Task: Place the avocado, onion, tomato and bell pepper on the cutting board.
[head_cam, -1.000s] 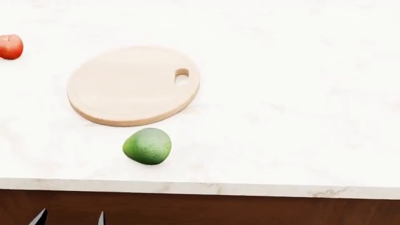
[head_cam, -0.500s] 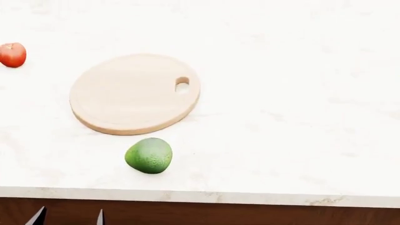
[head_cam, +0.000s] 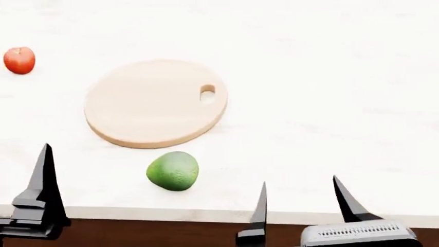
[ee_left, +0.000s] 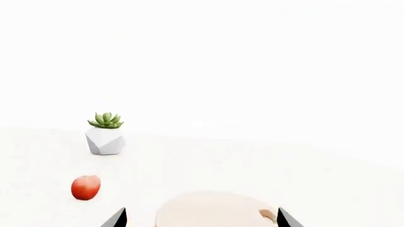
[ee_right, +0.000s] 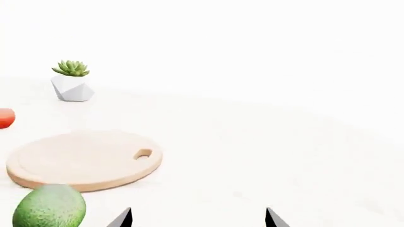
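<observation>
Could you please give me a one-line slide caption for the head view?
Both open grippers, left gripper and right gripper, hover near avocado; cutting board bare.

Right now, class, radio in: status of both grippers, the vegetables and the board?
Left gripper and right gripper open, empty, at counter edge. Cutting board bare. Avocado just before it, tomato far left. Onion, bell pepper unseen. Nothing blocking.

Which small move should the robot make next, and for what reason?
Probably move the right hand forward and toward the avocado, keeping it open. The avocado lies on the counter close to the front edge, just in front of the bare cutting board, and it seems the nearest task item. The tomato lies farther away, toward the left.
</observation>
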You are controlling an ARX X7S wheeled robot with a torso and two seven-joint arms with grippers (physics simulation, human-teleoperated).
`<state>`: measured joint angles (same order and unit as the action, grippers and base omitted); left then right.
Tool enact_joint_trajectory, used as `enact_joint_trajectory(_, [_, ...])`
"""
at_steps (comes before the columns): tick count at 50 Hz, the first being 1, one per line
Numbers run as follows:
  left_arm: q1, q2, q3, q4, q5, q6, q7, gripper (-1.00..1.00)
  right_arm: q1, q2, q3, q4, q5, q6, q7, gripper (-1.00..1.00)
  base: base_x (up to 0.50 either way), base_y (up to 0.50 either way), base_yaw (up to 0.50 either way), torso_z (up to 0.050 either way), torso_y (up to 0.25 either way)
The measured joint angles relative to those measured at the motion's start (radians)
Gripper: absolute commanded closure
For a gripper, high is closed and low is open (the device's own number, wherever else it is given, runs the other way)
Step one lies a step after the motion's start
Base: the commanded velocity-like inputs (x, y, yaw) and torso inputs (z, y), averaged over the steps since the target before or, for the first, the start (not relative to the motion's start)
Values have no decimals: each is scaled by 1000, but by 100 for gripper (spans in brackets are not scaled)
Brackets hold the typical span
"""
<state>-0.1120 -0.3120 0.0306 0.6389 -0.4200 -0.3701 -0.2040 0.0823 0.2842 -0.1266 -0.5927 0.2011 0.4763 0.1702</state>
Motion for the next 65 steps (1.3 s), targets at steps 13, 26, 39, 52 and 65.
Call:
enact_joint_trajectory(13, [-4,-42,-34,103,-43,-63,-17,-100,19,41,5,-128,13,118,12,-100,0,500,0,0,0])
enact_joint_trajectory(26, [-1,-60,-44,133,-56,-82,-27,-100,23,52,0,-164,20,153,22,-100,0,317,0,0,0])
enact_joint_trajectory(39, [-7,-68,-45,140,-61,-86,-34,-100,42,52,28,-199,53,204,33,-100,346,0,0,0,0])
enact_joint_trajectory(52, [-9,-71,-43,145,-65,-88,-42,-100,70,66,41,-248,83,298,46,-100,344,0,0,0,0])
enact_joint_trajectory(65, [-4,-71,-37,152,-70,-88,-51,-100,223,41,189,-332,467,809,180,-100,0,0,0,0,0])
